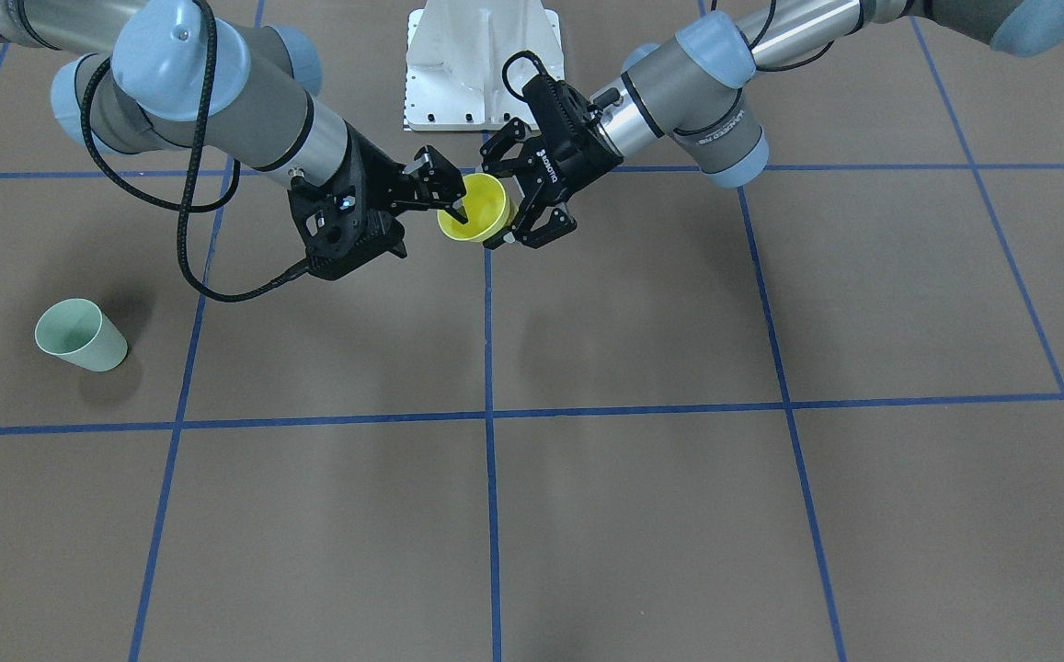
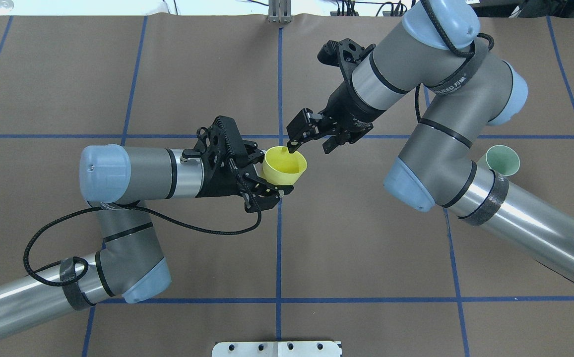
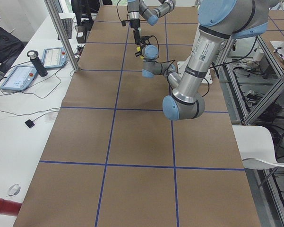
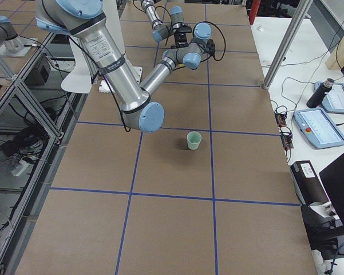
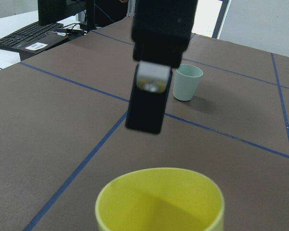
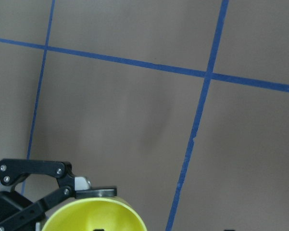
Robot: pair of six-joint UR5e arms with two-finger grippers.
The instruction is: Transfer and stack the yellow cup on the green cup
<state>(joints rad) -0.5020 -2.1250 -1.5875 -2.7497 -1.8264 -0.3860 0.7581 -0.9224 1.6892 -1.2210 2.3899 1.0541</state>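
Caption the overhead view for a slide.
Left gripper holds yellow cup; open right gripper reaches its rim; green cup stands apart.

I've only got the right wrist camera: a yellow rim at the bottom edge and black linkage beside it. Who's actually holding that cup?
Observer: The left gripper is clamped around the wall of the yellow cup, holding it above the table.
Operator: And the right gripper?
Observer: The right gripper is open, with one finger at the cup's rim and the other outside it.
Operator: Where's the green cup?
Observer: The green cup stands upright on the table on the robot's right, well apart from both grippers.
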